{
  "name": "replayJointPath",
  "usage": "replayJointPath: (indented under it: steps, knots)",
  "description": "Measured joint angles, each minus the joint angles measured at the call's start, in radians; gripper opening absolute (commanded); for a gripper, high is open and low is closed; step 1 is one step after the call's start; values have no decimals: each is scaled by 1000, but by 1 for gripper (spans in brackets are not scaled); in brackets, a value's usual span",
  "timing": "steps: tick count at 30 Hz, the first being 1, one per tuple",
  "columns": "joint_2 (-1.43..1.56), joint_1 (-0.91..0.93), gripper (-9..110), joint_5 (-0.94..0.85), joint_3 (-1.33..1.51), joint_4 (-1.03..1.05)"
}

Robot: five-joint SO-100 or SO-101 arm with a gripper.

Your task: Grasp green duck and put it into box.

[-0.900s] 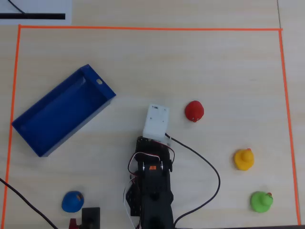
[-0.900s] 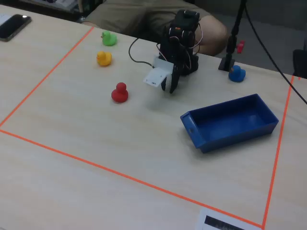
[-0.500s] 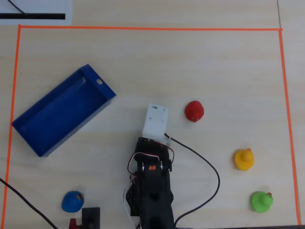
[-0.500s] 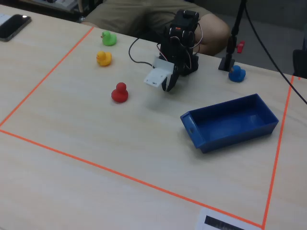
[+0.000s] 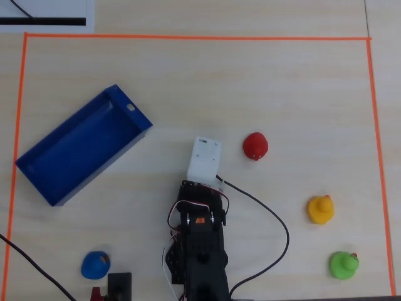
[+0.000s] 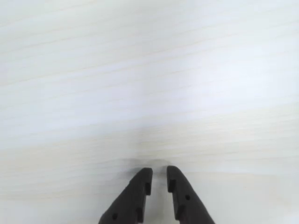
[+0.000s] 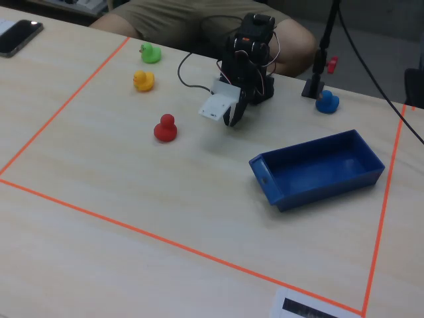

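Pincer [image 6: 158,179] first: in the wrist view its two dark fingers sit nearly together with only a thin slit between them, gripping nothing and looking down at bare pale wood, so I read it as closed and empty. It hangs low over the middle of the tabletop [image 5: 188,69], under the white camera housing [image 5: 205,159] at the front of the black arm [image 5: 199,251], whose base sits at the bottom edge of the overhead view. From there, largest thing first — the box [image 5: 56,175], a shallow blue tray lying on a slant toward the left edge of the taped field, is empty and well apart from the pincer. The green duck [image 5: 343,264] is the other way entirely: tucked into the bottom-right corner of the orange tape outline [image 5: 188,37] in the overhead view, well apart from the pincer, back beside the arm's base rather than ahead of it. A yellow duck [image 5: 320,209] stands near it, and a red duck [image 5: 255,146] is closer to the pincer (neither is wanted). My judgement is that the coming move turns on swinging the arm round to that corner and opening the fingers — the duck is a rounded blob, so no long axis matters much.
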Motion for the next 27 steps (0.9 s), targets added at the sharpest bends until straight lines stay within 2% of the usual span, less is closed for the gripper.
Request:
replayJointPath:
  steps: [5, 10, 16, 21, 25, 27]
  knots:
    - [-20, -2, 0, 5, 0, -11]
    - [-290, 58, 2, 84, -104, -193]
    - [-683, 391, 6, 176, -514, -423]
    - [-904, 692, 8, 172, -792, -485]
    - [-1037, 894, 16, 141, -960, -522]
    - [-1083, 973, 25, 115, -1011, -541]
